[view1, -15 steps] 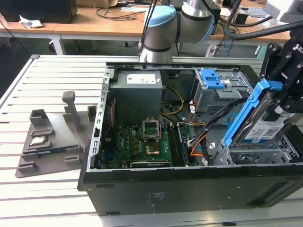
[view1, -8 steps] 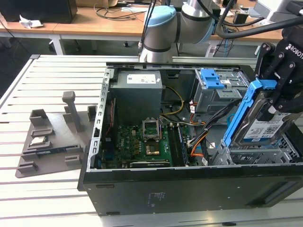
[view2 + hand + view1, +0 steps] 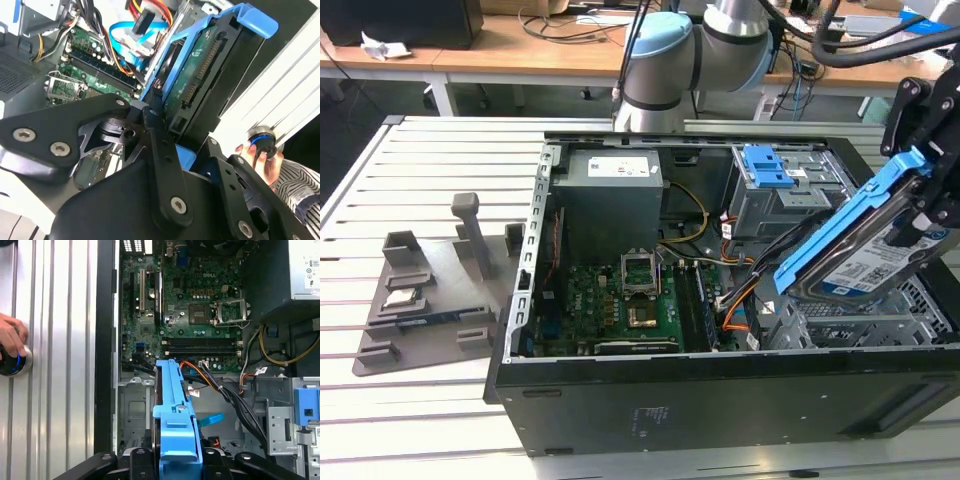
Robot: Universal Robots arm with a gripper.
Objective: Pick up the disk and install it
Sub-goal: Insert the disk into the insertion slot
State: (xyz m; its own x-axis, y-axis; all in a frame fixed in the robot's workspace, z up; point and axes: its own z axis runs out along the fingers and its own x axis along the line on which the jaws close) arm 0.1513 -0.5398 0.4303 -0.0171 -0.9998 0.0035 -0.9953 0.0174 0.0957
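Silver disk [image 3: 882,264], white-and-blue label [image 3: 860,272], blue side rails [image 3: 848,216], tilted over computer case [image 3: 670,400], gripped by end effector [image 3: 174,457]

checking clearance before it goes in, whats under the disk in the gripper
The disk, held tilted by the gripper, hangs over the grey drive bay and orange cables. The bay floor beneath it is bare metal.

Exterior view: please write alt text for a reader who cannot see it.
The tool holds the disk, tilted, over the open computer case at the exterior view's right. A grey fixture lies on the slatted table at its left.
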